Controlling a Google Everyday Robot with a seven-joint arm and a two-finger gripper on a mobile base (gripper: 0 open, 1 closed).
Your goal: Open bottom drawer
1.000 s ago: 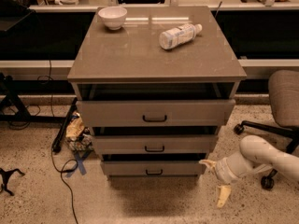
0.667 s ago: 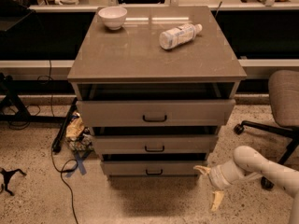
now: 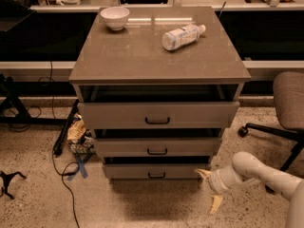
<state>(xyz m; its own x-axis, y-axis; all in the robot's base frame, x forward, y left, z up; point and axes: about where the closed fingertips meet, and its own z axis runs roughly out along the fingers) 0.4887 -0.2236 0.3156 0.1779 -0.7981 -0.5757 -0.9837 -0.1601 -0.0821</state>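
The grey-beige cabinet [image 3: 159, 61] has three drawers. The bottom drawer [image 3: 154, 171] is the lowest, with a flat front and a small black bar handle [image 3: 156, 175]; it stands out a little from the cabinet. The middle drawer [image 3: 156, 147] and the top drawer [image 3: 158, 114] stand out further. My gripper [image 3: 210, 188] is low at the right, just beyond the bottom drawer's right end, near the floor. Its two yellowish fingers are spread apart, one [image 3: 204, 174] by the drawer corner, the other [image 3: 216, 203] pointing down. It holds nothing.
A white bowl [image 3: 115, 17] and a lying plastic bottle [image 3: 183, 36] are on the cabinet top. An office chair [image 3: 287, 110] stands at the right. Cables and a crumpled bag [image 3: 78, 134] lie on the floor at the left.
My gripper and arm have moved down and slightly left toward the bottom drawer's right end. The drawers have not visibly moved.
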